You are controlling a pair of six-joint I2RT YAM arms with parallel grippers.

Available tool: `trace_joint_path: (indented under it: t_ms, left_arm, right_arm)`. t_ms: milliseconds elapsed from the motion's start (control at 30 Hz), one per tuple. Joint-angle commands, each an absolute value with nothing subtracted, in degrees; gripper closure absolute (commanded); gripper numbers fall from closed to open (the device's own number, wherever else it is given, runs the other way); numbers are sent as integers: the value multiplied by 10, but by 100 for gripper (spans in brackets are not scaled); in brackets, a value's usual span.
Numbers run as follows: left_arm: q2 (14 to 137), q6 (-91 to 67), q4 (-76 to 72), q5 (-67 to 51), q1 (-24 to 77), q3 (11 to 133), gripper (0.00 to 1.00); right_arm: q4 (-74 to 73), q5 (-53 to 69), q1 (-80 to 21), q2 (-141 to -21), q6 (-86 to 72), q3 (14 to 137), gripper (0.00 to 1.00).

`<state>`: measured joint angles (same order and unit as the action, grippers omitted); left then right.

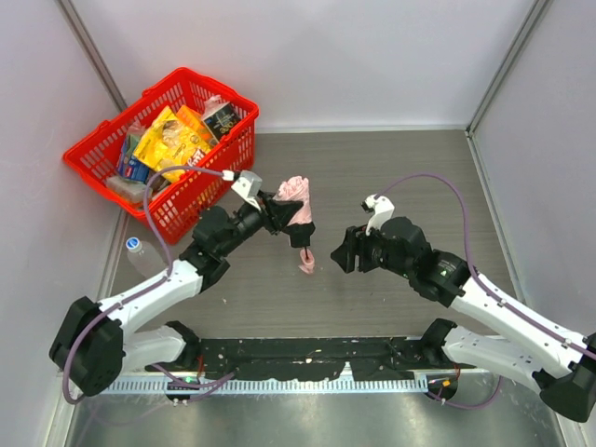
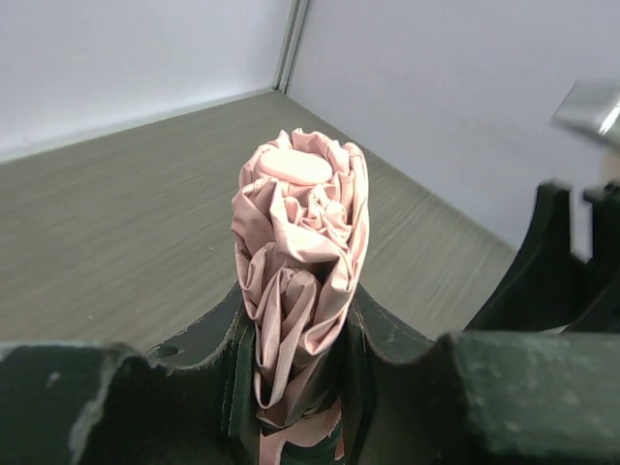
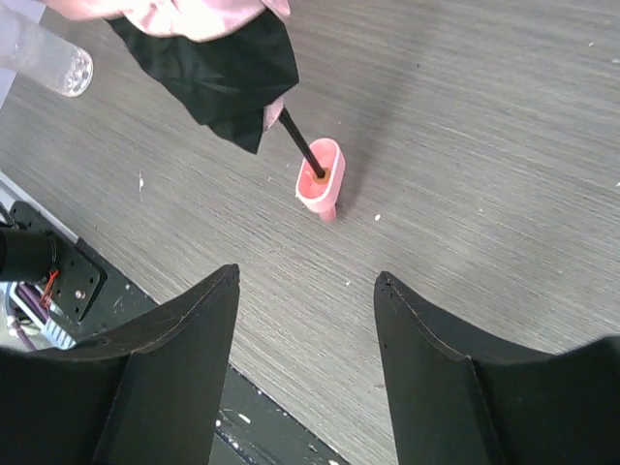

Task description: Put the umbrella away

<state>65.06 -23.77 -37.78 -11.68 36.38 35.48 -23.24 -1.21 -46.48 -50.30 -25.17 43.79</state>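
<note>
The left end effector (image 1: pixel 279 212) is closed around the pale pink folded fabric umbrella (image 1: pixel 296 200), its two black fingers (image 2: pixel 208 339) pressing the bunched canopy from both sides. In the left wrist view the crumpled pink folds (image 2: pixel 300 242) rise from between the fingers and end in a flat pink cap. Below the grip, a thin black shaft (image 3: pixel 298 145) slants down to a small pink oval handle (image 3: pixel 321 179). Whether the handle touches the grey wood-grain worktop (image 1: pixel 391 168) cannot be told. The umbrella is thus held near the middle of the worktop, between the two arms.

The right end effector (image 1: pixel 340 253) is open, with its fingers (image 3: pixel 184 358) spread wide and nothing between them. It points toward the handle from the right and stays apart from it.

At the far left corner stands a red plastic mesh basket (image 1: pixel 93 149) filled with yellow and dark snack packets. A clear plastic bottle (image 1: pixel 140 251) lies on the worktop just beside the basket's near side, next to the left arm.
</note>
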Motion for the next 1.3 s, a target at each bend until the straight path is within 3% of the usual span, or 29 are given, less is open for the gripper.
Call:
trace_joint_path:
  t_ms: [0,100,267,500,633,767,967,1100,1167,1267]
  left_arm:
    - [678,-75,-482,-166,373,360,100]
    - [706,-15,-602,-135,399,308,100]
    - [752,27,-645,-108,430,268,100]
    - [930,-64,-885,-25,471,128,100]
    - [935,-106,-886,-41,470,127,100]
    - [842,-188,-856,-123,449,153,100]
    - [697,-315,-644,-352,393,274,100]
    - [693,-448,-764,-495,357,315,100]
    - [693,-492,-772,-494,340,333,100]
    - [690,-502,-754,-509,337,353,100]
  right_arm:
    - [-229,-53,-464,-488,-237,473,37]
    - [-218,-53,-463,-490,-242,461,37]
    - [-207,-50,-462,-480,-249,441,37]
    - [-195,-35,-464,-488,-250,425,37]
    - [-190,-27,-463,-500,-257,414,38]
    - [-191,-9,-452,-500,-254,418,36]
    - [-193,178,-425,-521,-208,445,36]
    - [-180,269,-419,-497,-183,469,33]
    - [-175,339,-419,-481,-177,492,32]
    - [-173,333,-419,-454,-161,507,29]
